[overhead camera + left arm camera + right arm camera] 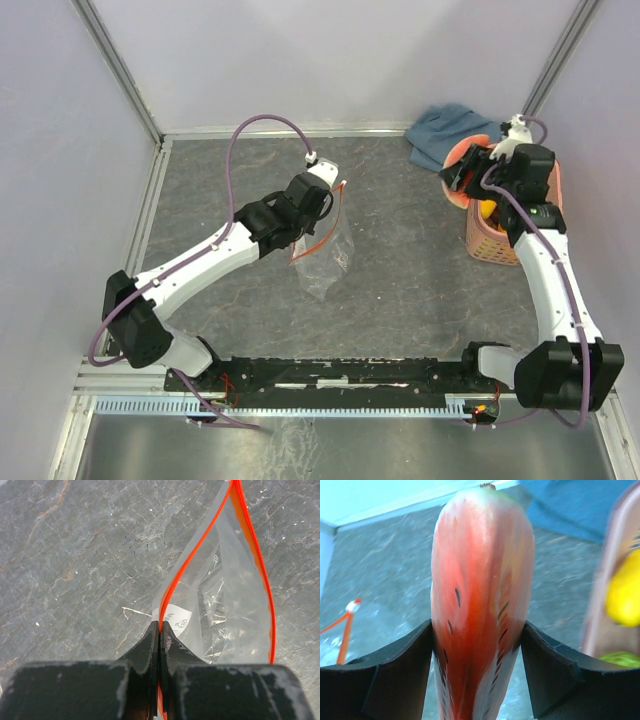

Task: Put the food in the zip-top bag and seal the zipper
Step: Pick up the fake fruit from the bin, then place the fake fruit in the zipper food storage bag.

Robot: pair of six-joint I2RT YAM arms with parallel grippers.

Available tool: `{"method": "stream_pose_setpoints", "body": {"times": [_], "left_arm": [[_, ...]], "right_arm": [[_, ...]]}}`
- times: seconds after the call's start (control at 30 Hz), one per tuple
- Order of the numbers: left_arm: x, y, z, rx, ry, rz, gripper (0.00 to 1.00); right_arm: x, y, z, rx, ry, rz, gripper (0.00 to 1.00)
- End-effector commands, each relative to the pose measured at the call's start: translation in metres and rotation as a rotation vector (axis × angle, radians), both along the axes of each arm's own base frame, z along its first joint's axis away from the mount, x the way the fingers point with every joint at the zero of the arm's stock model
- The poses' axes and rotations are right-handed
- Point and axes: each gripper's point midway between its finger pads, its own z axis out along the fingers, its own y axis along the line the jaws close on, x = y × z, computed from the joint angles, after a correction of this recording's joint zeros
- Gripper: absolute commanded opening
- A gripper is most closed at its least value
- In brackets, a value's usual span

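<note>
**Beside the pink basket [495,245]: wedge in grip, bag open**

At mid-tabletop [400,290] the left jaws pinch shut on the zipper [250,535], holding the zip-top bag [225,605] agape. The right jaws stand wide, clamping the watermelon wedge [480,595]. It is best lowered narrow end first between the 2 red strips. The bag's white label [176,620] is unreadable.
</note>
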Motion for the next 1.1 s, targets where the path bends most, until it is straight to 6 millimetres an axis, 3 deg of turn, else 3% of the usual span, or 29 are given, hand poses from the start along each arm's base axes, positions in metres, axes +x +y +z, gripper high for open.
{"method": "stream_pose_setpoints", "body": {"times": [0.0, 0.37, 0.57, 0.8, 1.07], "left_arm": [[0.004, 0.004, 0.031, 0.014, -0.136, -0.013, 0.03], [0.004, 0.022, 0.060, 0.135, -0.319, 0.070, 0.03], [-0.001, 0.011, 0.065, 0.151, -0.370, 0.042, 0.03], [-0.012, -0.006, 0.053, 0.235, -0.410, 0.032, 0.03], [-0.019, -0.025, 0.053, 0.166, -0.409, 0.020, 0.03]], "right_arm": [[-0.022, 0.046, 0.009, 0.115, -0.018, 0.148, 0.41], [-0.073, 0.130, 0.026, 0.318, 0.007, 0.478, 0.42], [-0.102, 0.171, 0.029, 0.406, 0.055, 0.663, 0.43], [-0.137, 0.204, 0.013, 0.449, 0.153, 0.811, 0.43], [-0.167, 0.234, -0.018, 0.482, 0.272, 0.913, 0.43]]}}
